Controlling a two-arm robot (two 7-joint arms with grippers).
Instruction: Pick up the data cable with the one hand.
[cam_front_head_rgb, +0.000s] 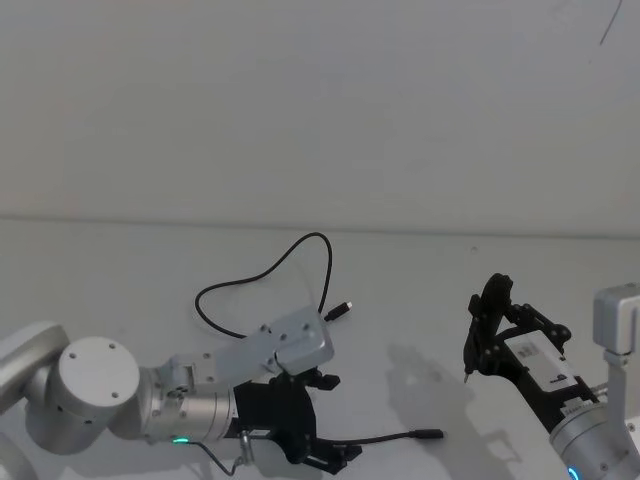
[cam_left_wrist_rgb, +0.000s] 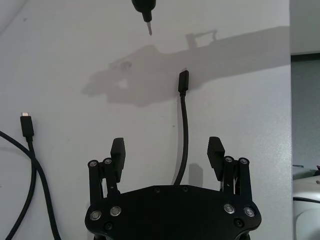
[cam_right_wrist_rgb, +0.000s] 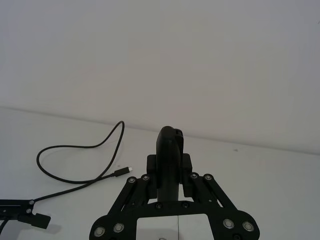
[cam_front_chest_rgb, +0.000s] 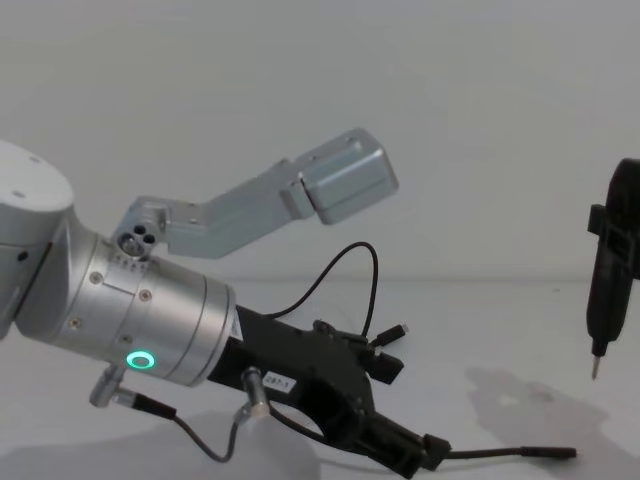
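A: Left gripper (cam_left_wrist_rgb: 166, 147) low over the table (cam_front_head_rgb: 120, 260), jaws wide apart. The data cable (cam_left_wrist_rgb: 185, 125) comes out from under the palm and runs between the two fingers, nearer one than the other. Nothing is clamped.

B: And the rest of the cable?

A: The rod-like plug (cam_front_head_rgb: 428, 434) lies flat on the table just beyond the fingertips, pointing toward the right gripper (cam_front_head_rgb: 470, 372). The loop runs back behind the left arm and ends in the small plug (cam_front_head_rgb: 341, 310). The right gripper hangs well apart at the right with its fingers together in a point, so I take it as idle.

B: So close now?

A: Nearly, I think. I'd centre first, so both pads meet the strand together and the near finger doesn't nudge it sideways. The fingertips should be right down at the table, because a thin cable slips under pads held high.

B: Where to grip?

A: On the strand just behind the rod-like plug. Close fully, then lift slowly. The trailing loop will drag, and a jerk could pull it out of the grip.
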